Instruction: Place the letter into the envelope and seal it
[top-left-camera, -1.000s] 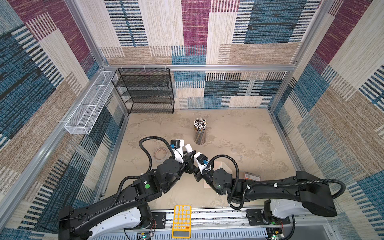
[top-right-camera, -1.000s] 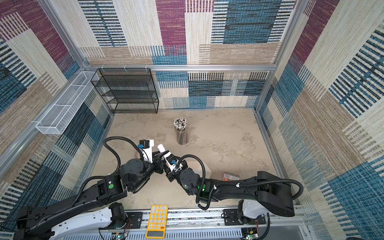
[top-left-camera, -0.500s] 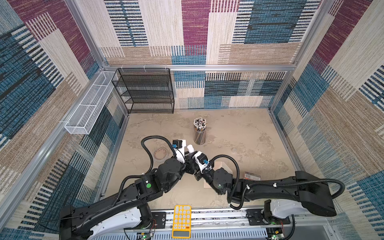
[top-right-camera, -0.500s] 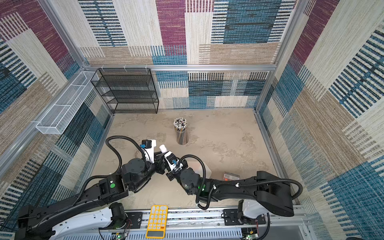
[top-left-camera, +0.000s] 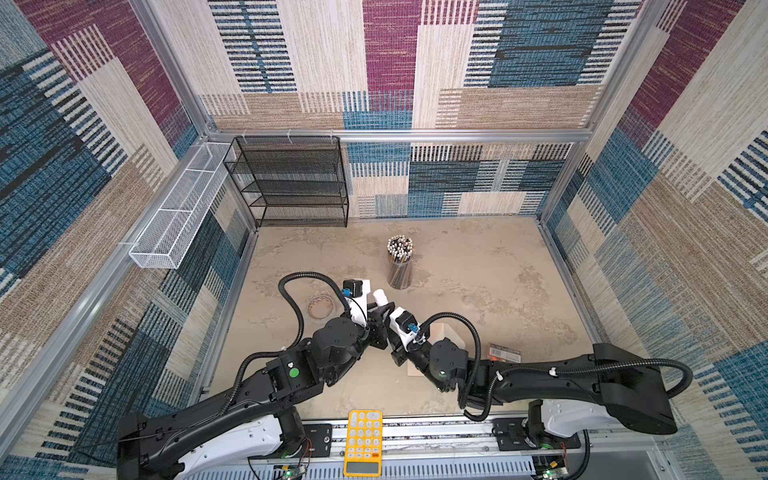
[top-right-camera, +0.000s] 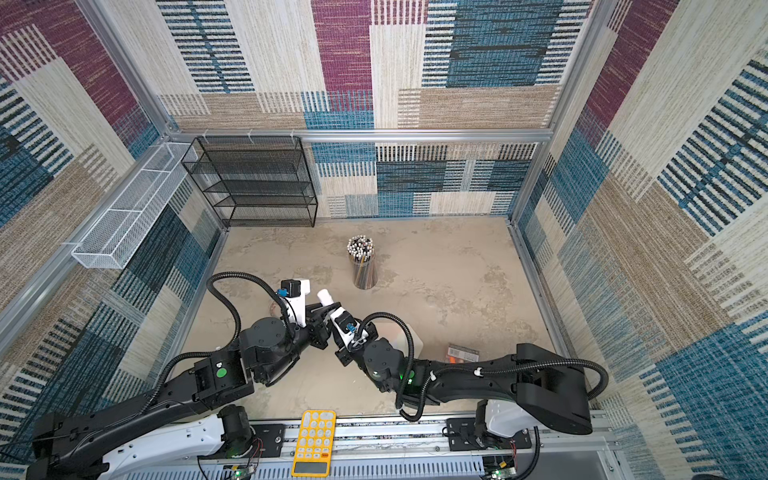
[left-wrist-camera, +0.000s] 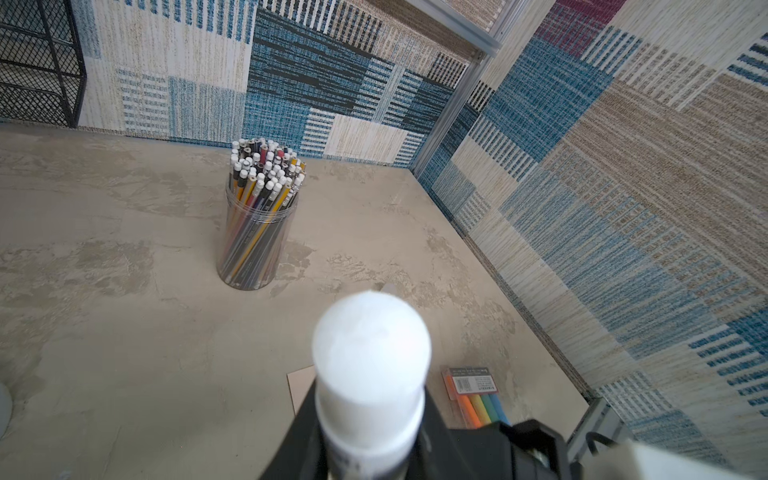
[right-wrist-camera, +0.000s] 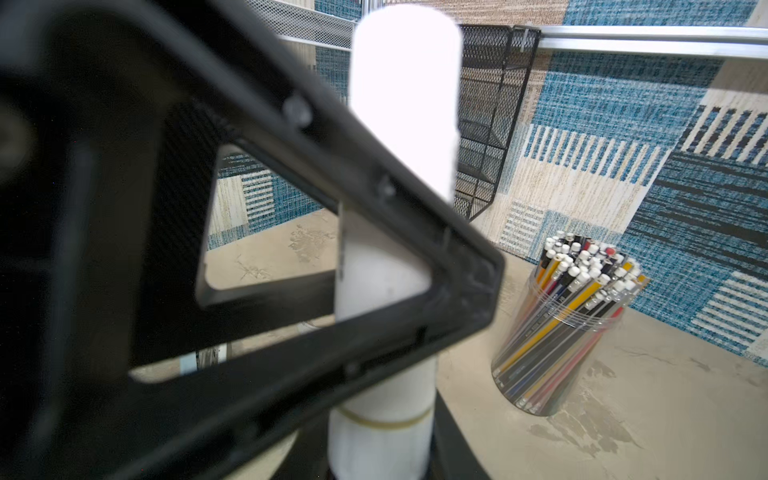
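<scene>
Top views, both: a white tube (top-left-camera: 380, 296) was raised over the table (top-left-camera: 478, 270) at centre, where the two arms met. The envelope (top-left-camera: 448, 332) lay flat under the right arm's wrist, largely covered. The letter was not made out in any view.

Left wrist view: the left gripper (left-wrist-camera: 370, 436) was clamped on the tube, its rounded end toward the lens. Only one tan corner of the envelope showed. This view alone showed the colours of the highlighter pack (left-wrist-camera: 473, 395).

Right wrist view: the right gripper (right-wrist-camera: 380, 457) was closed narrowly about the tube's lower end. A left finger (right-wrist-camera: 340, 174) crossed the tube's middle, and a thin gold band ringed it. The envelope was out of frame, with the pencil jar (right-wrist-camera: 569, 332) beside the tube.
</scene>
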